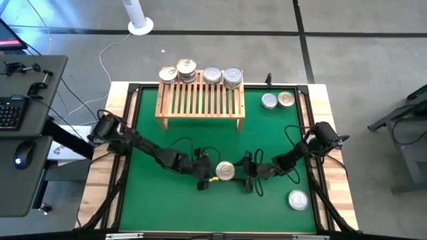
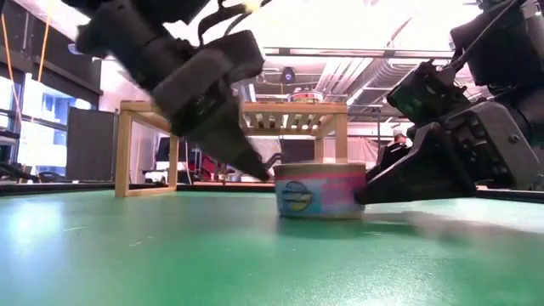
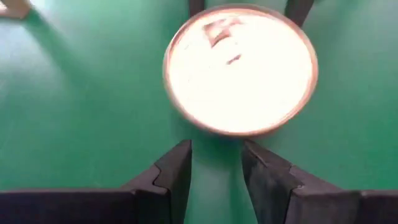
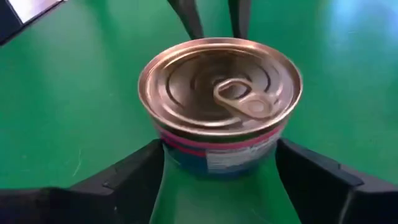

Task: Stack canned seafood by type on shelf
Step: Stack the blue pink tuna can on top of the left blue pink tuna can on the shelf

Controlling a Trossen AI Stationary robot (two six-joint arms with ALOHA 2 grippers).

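Observation:
A gold-lidded tin (image 1: 225, 171) with a pink and blue label stands upright on the green mat, near its middle. My left gripper (image 1: 205, 175) is just to the tin's left, its fingers a narrow gap apart and pointing at the tin (image 3: 239, 68). My right gripper (image 1: 248, 172) comes from the right with a finger on either side of the tin (image 4: 221, 106). The light-wood shelf (image 1: 200, 100) stands at the far side, with several tins (image 1: 212, 75) along its far edge, some stacked. My left gripper's fingertips (image 2: 268, 172) stand right at the tin's upper left rim; I cannot tell whether they touch it. My right gripper has the tin's side wall (image 4: 171, 152) between its two fingers, low on the label. The fingers come nearly level from the table's right. The tin stands upright on the mat.
Two loose tins (image 1: 277, 100) stand on the mat to the right of the shelf, and a silver one (image 1: 297, 199) sits near the right front corner. The mat's near left part (image 1: 160, 207) is bare. A wooden rim frames the mat.

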